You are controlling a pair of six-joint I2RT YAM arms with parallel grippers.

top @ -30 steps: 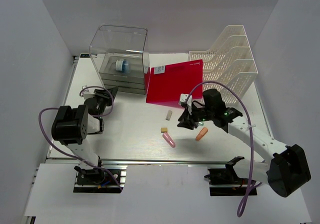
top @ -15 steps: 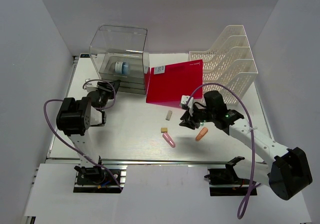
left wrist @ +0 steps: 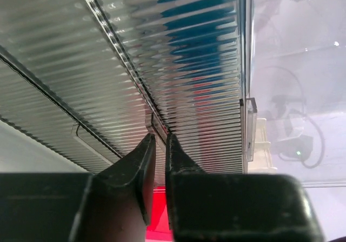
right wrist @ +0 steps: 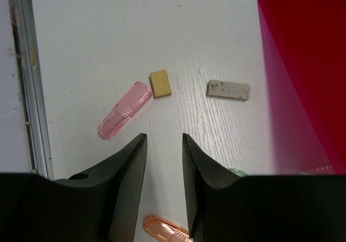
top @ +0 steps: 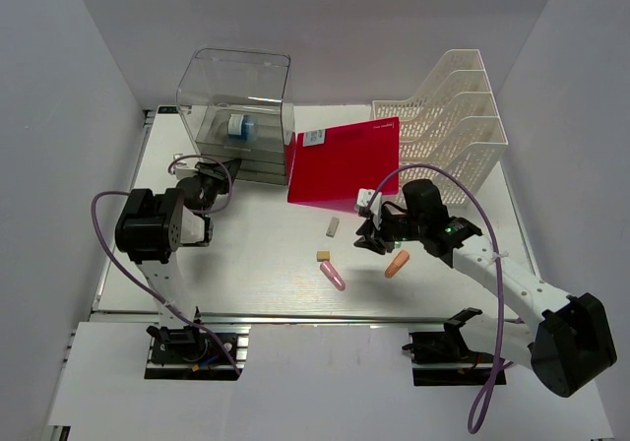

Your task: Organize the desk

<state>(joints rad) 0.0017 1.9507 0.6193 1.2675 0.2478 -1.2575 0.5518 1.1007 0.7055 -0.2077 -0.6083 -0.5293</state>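
Observation:
The desk (top: 246, 264) is a white tabletop with a silver rail along its near edge. My left gripper (top: 218, 177) is at the front of the clear drawer box (top: 233, 92). In the left wrist view its jaws (left wrist: 157, 136) stand almost together, tips pinching a small handle tab (left wrist: 155, 122) on a ribbed drawer front. My right gripper (top: 368, 234) is open and empty, well above the desk (right wrist: 135, 31). A pink tube (right wrist: 124, 110), a tan eraser (right wrist: 161, 83) and a grey eraser (right wrist: 228, 89) lie ahead of it. An orange tube (right wrist: 162, 228) lies below its jaws.
A red folder (top: 345, 162) lies at the back centre, next to the white mesh file rack (top: 455, 116). A blue and white roll (top: 239, 126) sits inside the drawer box. The small items lie mid-desk: grey eraser (top: 333, 226), tan eraser (top: 323, 256), pink tube (top: 333, 276), orange tube (top: 397, 264).
My left arm has swung back and right, bringing its gripper up against the drawer box front. My right gripper has stayed nearly still over the small items.

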